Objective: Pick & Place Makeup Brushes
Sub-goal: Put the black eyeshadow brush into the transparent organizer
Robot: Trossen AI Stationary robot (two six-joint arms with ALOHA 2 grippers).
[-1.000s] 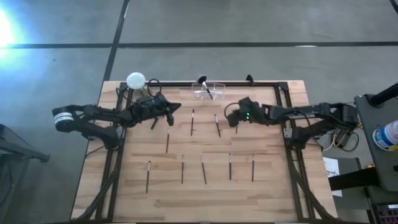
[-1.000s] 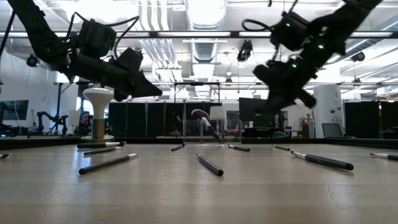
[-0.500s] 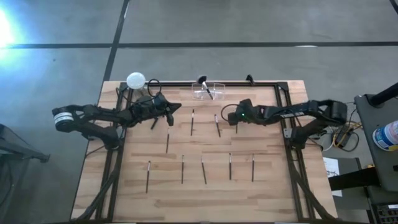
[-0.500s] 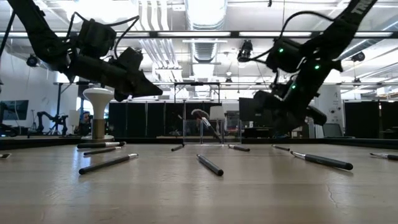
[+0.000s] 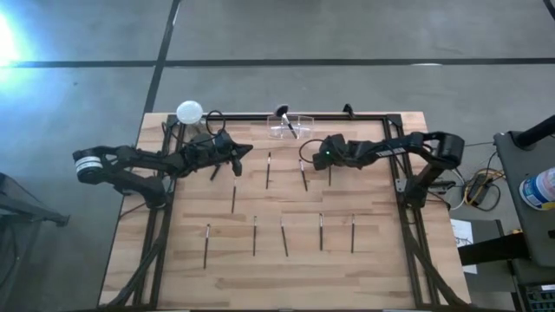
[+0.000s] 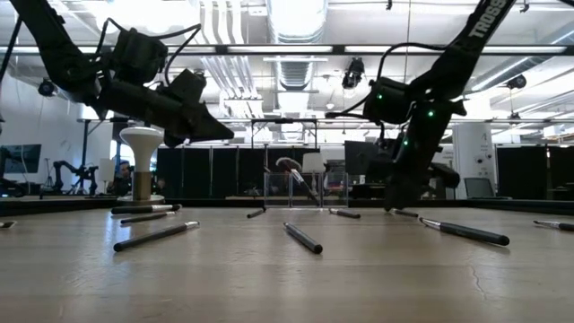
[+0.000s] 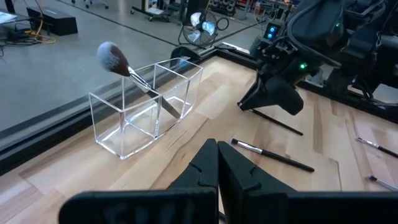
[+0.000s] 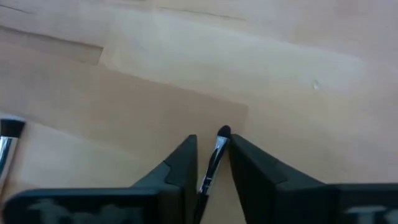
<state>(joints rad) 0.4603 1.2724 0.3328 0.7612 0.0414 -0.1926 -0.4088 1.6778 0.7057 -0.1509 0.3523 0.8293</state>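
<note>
- Straddling a small makeup brush point(image 8: 214, 158) on the wooden table point(image 5: 260, 269), the right gripper point(image 8: 211, 163) has its fingers narrowly parted, the brush's dark tip pointing forward past them.
- Left gripper point(image 7: 217, 163), fingers together, hangs near the clear acrylic holder point(image 7: 146, 106), where a fluffy brush point(image 7: 124, 65) leans.

Eleven makeup brushes point(image 5: 284, 237), one clear box point(image 5: 290, 126).

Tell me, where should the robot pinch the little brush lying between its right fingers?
Best on the thin handle just behind the shiny metal collar, coming straight down from above. The brush lies flat on the wooden table, so only its two long sides are free. The right gripper already straddles it, one finger on each side; closing there should hold it, probably.
</note>
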